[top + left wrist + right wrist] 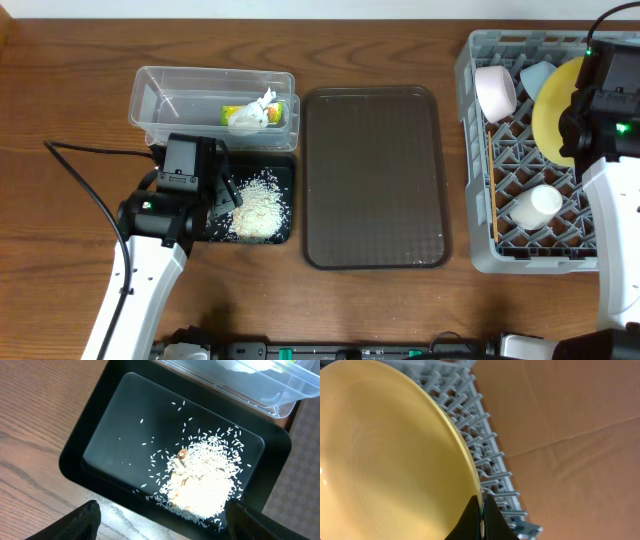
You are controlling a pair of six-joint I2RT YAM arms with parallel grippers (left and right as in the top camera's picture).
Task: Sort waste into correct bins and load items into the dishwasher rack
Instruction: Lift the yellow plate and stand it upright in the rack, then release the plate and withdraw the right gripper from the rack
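The white rice heap [258, 210] lies in the black tray [285, 170], also in the left wrist view [202, 485]. My left gripper [160, 525] is open above the tray's [105, 430] near edge. The clear tub [160, 95] holds the green-and-yellow wrapper [238, 115] and the white tissue [265, 108]. My right gripper [482, 517] is shut on the rim of the yellow plate [385, 460], which stands on edge in the grey rack [480, 255]. The rack also holds the pink bowl [495, 90], blue bowl [537, 75] and white cup [535, 205]. Wooden chopsticks show at the rack's left side.
The dark brown serving tray [372, 175] lies between the bins and the rack. A black cable [85, 190] runs over the table left of my left arm. The rack's pegs [485, 450] stand right behind the plate's edge.
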